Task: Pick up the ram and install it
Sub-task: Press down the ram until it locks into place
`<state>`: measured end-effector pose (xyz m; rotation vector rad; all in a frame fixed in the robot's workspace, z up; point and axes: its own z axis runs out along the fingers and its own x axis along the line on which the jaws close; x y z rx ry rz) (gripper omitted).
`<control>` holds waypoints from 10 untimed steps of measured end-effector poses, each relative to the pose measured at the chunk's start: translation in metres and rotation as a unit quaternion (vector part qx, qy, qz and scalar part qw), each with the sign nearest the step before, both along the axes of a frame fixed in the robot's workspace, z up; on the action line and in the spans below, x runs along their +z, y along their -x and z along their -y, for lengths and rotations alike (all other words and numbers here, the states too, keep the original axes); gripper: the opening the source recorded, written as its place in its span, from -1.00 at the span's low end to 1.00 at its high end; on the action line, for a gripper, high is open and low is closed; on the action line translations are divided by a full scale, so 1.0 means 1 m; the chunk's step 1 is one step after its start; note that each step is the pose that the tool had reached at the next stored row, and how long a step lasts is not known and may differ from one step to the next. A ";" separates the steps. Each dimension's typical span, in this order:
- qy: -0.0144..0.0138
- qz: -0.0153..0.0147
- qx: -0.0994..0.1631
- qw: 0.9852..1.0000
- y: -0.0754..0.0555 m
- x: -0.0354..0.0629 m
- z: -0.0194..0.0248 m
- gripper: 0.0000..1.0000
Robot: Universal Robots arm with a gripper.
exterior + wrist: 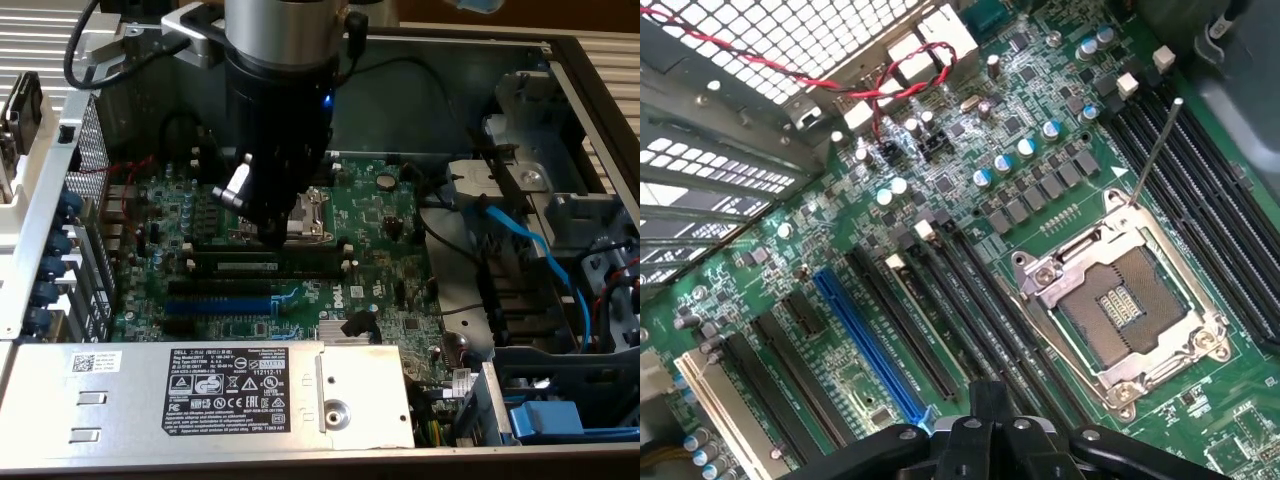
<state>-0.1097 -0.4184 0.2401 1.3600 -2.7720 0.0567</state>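
- End effector [268, 222] closed together, empty, just above the motherboard [390, 270], beside the CPU socket [310, 213].
- Ram [268, 267] seated in a slot near the CPU socket.

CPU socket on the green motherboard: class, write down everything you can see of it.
The square silver metal CPU socket lies flat on the green motherboard. Its shiny frame, fixed with screws at the corners, surrounds a dark open centre with a small grid of contacts. No processor or cooler sits in it. A thin metal lever rod runs from one corner out over the long black slots. More black slots run along the opposite side.
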 end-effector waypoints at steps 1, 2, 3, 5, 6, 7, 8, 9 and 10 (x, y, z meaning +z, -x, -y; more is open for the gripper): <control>0.000 0.000 -0.008 1.000 0.000 0.0000 0.0000 -0.80; 0.000 0.000 -0.017 1.000 0.000 -0.0001 0.0000 -0.80; 0.000 0.000 -0.025 1.000 0.000 -0.0001 0.0000 -0.80; 0.000 0.000 -0.041 0.999 0.000 -0.0002 0.0000 -0.80; 0.000 0.000 -0.049 0.999 0.000 -0.0003 0.0000 -0.80; 0.000 0.000 -0.057 0.998 0.000 -0.0003 0.0000 -0.80; 0.000 0.000 -0.065 0.998 0.000 -0.0004 0.0000 -0.80; 0.000 0.000 -0.073 0.997 0.000 -0.0004 0.0000 -0.80; 0.000 0.000 -0.082 0.997 0.000 -0.0005 0.0000 -0.80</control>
